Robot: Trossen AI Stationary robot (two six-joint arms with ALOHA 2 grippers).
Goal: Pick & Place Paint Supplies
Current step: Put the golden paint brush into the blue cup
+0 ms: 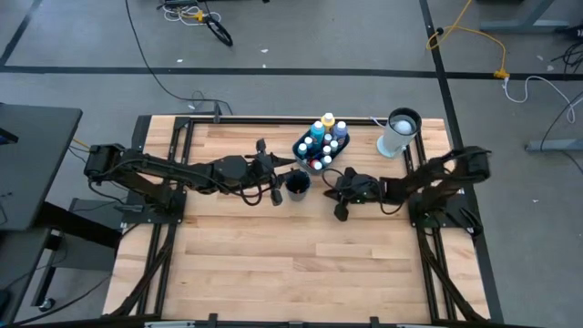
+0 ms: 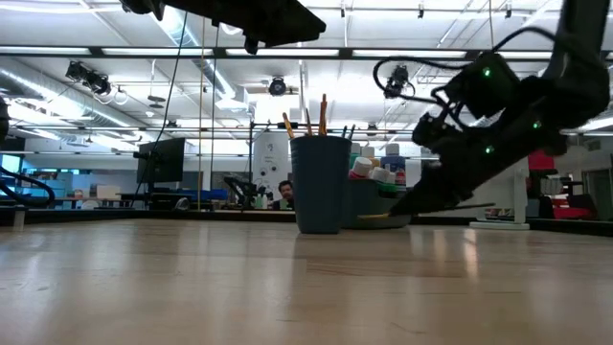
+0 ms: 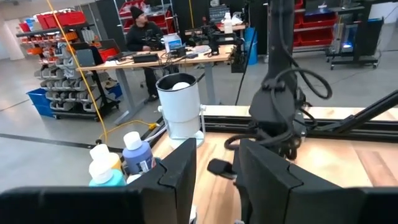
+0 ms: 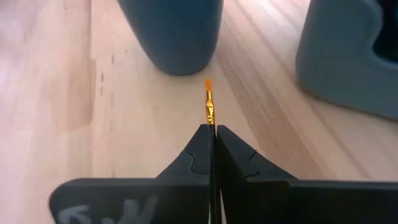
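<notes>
A dark blue cup [image 1: 297,185] stands mid-table, and brushes [image 2: 306,122] stick up out of it. Behind it a dark tray [image 1: 307,138] holds several paint bottles [image 1: 324,137]. My right gripper [image 4: 212,129] is just right of the cup, low over the table, shut on a thin brush [image 4: 209,107] with an orange tip. My left gripper [image 3: 215,167] hangs high above the table, left of the cup. It points level toward the bottles [image 3: 127,155] and is open with nothing between its fingers. My right gripper pinches the brush between its two fingertips, just behind the gold ferrule [image 4: 211,120]. The fingers slant down from the table's right side and lie along the brush. The bristle end [image 4: 208,84] sticks out ahead toward the cup. The handle [image 2: 469,204] trails back under the gripper.
A tall white cylinder with a dark top [image 1: 399,133] stands at the far right, beyond my right arm. Bare wooden tabletop [image 1: 291,264] fills the near half. Black frame rails [image 1: 273,117] run along the table's edges. A person [image 3: 142,28] sits at a desk beyond the table.
</notes>
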